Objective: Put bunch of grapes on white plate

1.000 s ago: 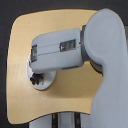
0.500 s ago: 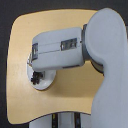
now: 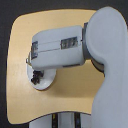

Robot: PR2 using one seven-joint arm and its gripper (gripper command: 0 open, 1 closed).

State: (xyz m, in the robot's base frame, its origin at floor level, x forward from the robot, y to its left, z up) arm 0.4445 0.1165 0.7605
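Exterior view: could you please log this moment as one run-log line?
arm over white plate | bunch of grapes on plate | gripper hidden | table

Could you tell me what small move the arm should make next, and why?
Probably open and lift straight up. The gripper hangs over the white plate with dark grapes at its tip, seemingly already on the plate. Whether the jaws are open is hidden by the arm, so this is a guess.
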